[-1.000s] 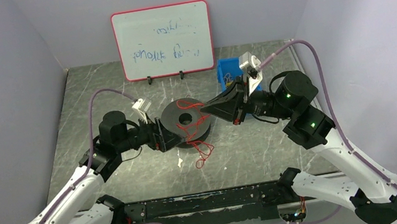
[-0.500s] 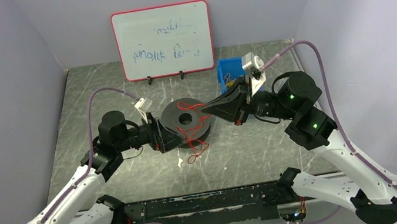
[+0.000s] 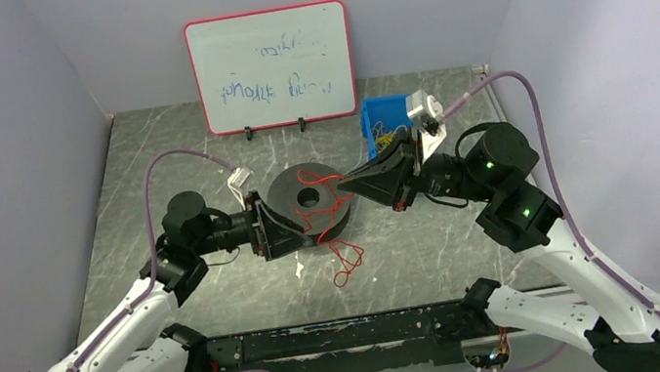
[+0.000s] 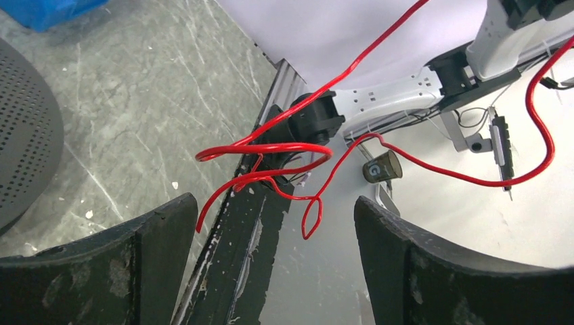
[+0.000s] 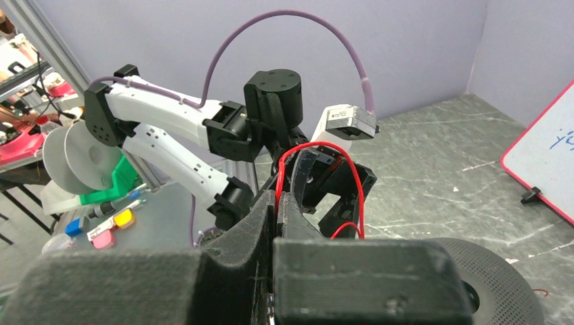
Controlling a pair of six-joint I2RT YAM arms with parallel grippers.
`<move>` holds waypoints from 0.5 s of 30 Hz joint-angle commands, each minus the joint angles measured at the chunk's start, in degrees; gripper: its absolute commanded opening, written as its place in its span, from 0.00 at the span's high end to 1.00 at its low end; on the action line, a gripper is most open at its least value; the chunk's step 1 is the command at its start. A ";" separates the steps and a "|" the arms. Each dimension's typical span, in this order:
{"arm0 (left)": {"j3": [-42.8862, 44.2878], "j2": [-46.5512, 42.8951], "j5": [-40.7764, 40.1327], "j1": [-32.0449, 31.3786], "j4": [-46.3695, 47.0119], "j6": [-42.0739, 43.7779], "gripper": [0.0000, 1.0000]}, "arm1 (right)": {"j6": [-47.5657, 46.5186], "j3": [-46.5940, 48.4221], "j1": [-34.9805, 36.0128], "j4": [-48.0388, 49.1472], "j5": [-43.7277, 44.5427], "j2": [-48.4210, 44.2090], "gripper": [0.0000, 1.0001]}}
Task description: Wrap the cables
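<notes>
Right claw (image 3: 346, 183) pinched shut on thin red wire cable (image 3: 347, 260), high above flat round black spool (image 3: 288, 195). Cable strand crosses above spool top; loose loops hang in the air above grey marbled worktop (image 3: 156, 172) at spool's near side. Left claw (image 3: 261, 228) spread wide beside spool's left edge, gripping nothing.

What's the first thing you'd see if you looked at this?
The bright red wire, hanging tangled in the air above the grey table and the black spool in the middle. The right claw pinches a strand over the spool, and a whiteboard stands at the back.
</notes>
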 commanded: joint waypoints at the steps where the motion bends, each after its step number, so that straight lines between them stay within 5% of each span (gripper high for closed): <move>1: -0.83 -0.01 4.78 -0.28 6.57 -2.05 0.11 | 1.21 -0.89 0.22 2.91 -0.52 -1.05 1.00; 15: -1.66 1.82 4.92 -1.62 11.14 -3.02 0.11 | 4.58 -2.04 0.17 7.69 -3.64 -0.45 1.00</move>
